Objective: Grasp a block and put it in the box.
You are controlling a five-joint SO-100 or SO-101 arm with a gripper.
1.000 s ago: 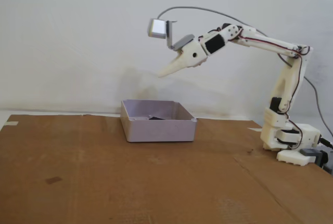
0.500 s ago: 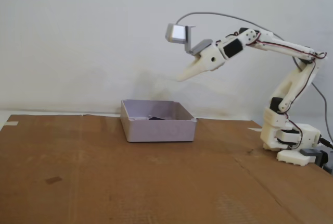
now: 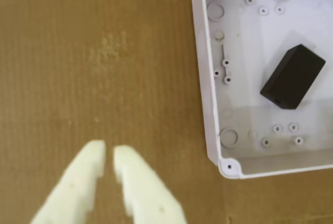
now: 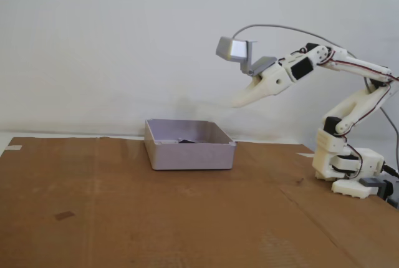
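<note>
The black block [image 3: 293, 76] lies flat on the floor of the pale lavender-grey box [image 3: 204, 73] at the right of the wrist view. In the fixed view only a dark corner of the block [image 4: 186, 141] shows above the wall of the box [image 4: 190, 155]. My gripper [image 3: 109, 151] is shut and holds nothing; its white fingers hang over bare cardboard left of the box in the wrist view. In the fixed view my gripper [image 4: 236, 102] is high in the air, up and to the right of the box, pointing down-left.
Brown cardboard [image 4: 124, 218] covers the table in front of a white wall. The arm's white base [image 4: 346, 168] stands at the right edge of the fixed view. A grey camera housing [image 4: 232, 48] sits above the gripper. A small dark mark [image 4: 63, 215] lies front left.
The arm has drawn back to the right and slightly down, carrying the shut gripper away from above the box. The block and box stay where they were.
</note>
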